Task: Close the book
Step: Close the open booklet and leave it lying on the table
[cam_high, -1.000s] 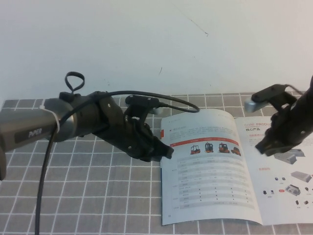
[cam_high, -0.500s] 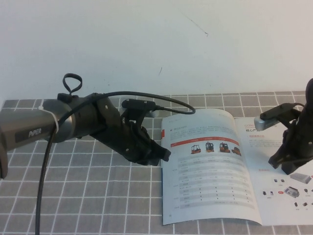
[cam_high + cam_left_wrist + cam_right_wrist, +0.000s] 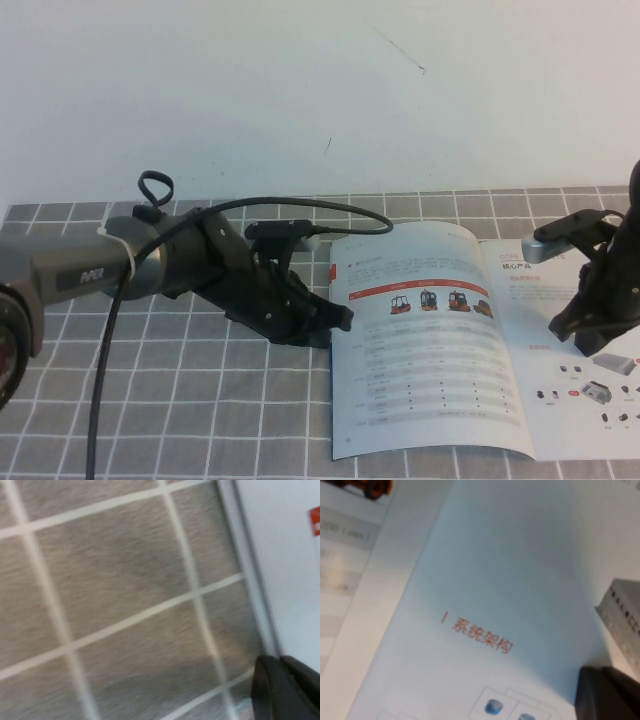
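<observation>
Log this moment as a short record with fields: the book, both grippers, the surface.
book: open on the cloth, printed pages facing up, not yet closed
left gripper: at the outer edge of the left page, low over the cloth
right gripper: over the right page; contact cannot be told
surface: grey cloth with a white grid

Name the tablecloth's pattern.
Tablecloth: grey, white grid; left wrist view. Left gripper beside book, right gripper over it.
</observation>
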Robot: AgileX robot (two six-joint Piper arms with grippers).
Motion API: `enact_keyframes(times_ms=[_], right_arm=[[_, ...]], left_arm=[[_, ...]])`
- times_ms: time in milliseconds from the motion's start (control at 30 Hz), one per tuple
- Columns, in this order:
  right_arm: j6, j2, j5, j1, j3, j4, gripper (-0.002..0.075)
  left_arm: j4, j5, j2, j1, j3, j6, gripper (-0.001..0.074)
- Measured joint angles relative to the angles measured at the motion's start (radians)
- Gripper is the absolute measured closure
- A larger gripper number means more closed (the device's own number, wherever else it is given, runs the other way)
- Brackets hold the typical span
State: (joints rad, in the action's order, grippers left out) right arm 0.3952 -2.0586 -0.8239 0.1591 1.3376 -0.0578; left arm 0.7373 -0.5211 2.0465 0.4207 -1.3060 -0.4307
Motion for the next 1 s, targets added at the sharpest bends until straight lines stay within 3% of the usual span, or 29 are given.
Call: enact_keyframes(times_ms=[367, 533, 833, 1000], right_arm=[[0.078, -0.021, -0.018, -0.012, 0.011, -0.064, 0.0727], [0.095, -0.023, -0.018, -0.013, 0.013, -0.085, 0.0727], [0.14, -0.028, -0.016, -0.014, 0.015, -0.169, 0.0727], [0.168, -0.032, -0.018, -0.014, 0.021, -0.227, 0.0727]], left_arm=[[0.171, 0.035, 0.016, 0.124, -0.021, -0.122, 0.0737], [0.279, 0.042, 0.022, 0.141, -0.05, -0.176, 0.0737], [0.833, 0.072, 0.023, 0.148, -0.068, -0.585, 0.0737], [0.949, 0.001, 0.023, 0.148, -0.07, -0.768, 0.0737]])
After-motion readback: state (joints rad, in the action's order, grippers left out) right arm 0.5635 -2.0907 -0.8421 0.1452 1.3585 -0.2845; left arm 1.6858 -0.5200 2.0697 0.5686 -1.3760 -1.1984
